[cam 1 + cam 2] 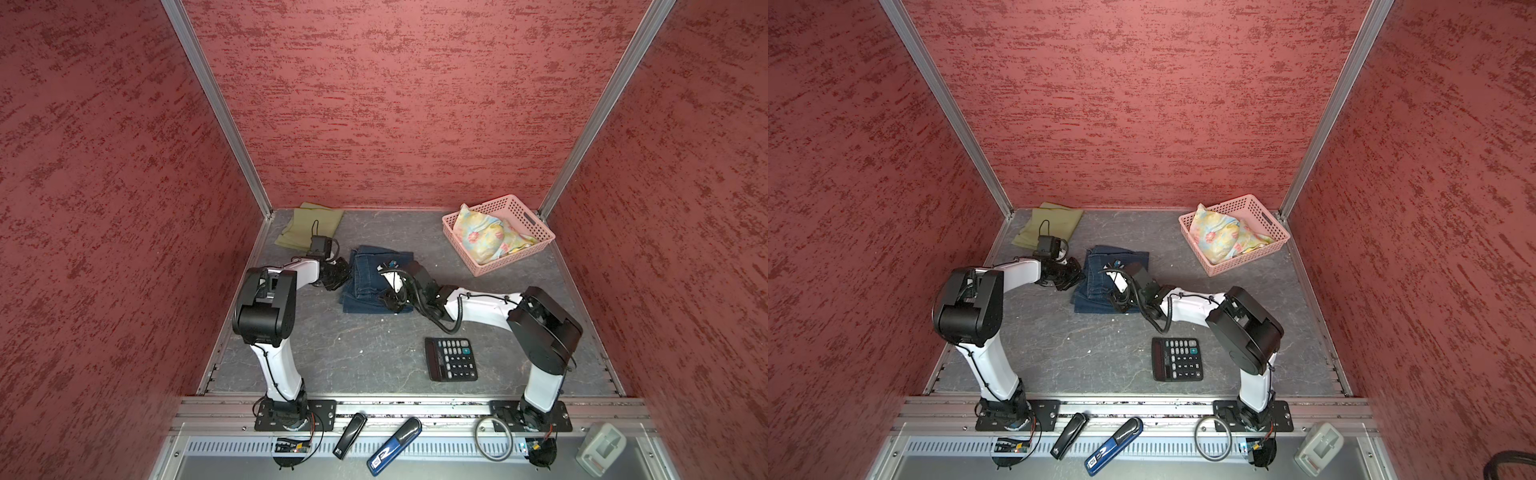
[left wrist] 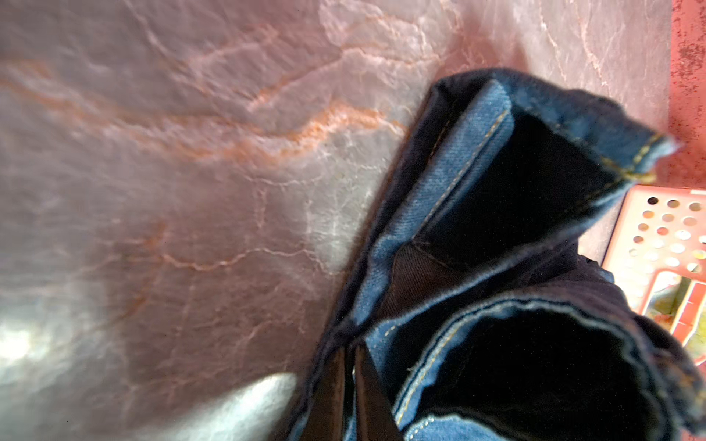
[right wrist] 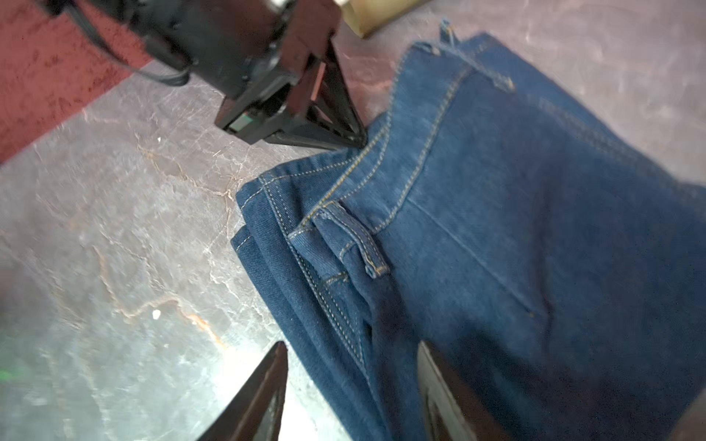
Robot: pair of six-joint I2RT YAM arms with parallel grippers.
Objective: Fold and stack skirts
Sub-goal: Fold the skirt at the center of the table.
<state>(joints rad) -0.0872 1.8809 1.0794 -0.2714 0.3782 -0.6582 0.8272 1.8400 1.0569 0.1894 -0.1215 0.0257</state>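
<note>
Two hands at one folded denim skirt (image 1: pixel 368 266) on the desk (image 1: pixel 353 353): left hand (image 1: pixel 338 272) pinched shut on the edge at its tips, right hand (image 3: pixel 351 389) half-open astride the edge beneath. Likely thick, weighty, floppy; best taken at stitched seams.

three skirts: one olive-green skirt (image 1: pixel 309 226), one denim skirt (image 1: pixel 361 282), one floral skirt (image 1: pixel 486 241). one pink basket (image 1: pixel 515 258). one calculator (image 1: pixel 451 358). two staplers: black stapler (image 1: pixel 350 435), blue stapler (image 1: pixel 395 445). one cable ring (image 1: pixel 493 437). one pale grey plastic object (image 1: pixel 601 446). two robot arms: left arm (image 1: pixel 270 299), right arm (image 1: pixel 482 307).
</note>
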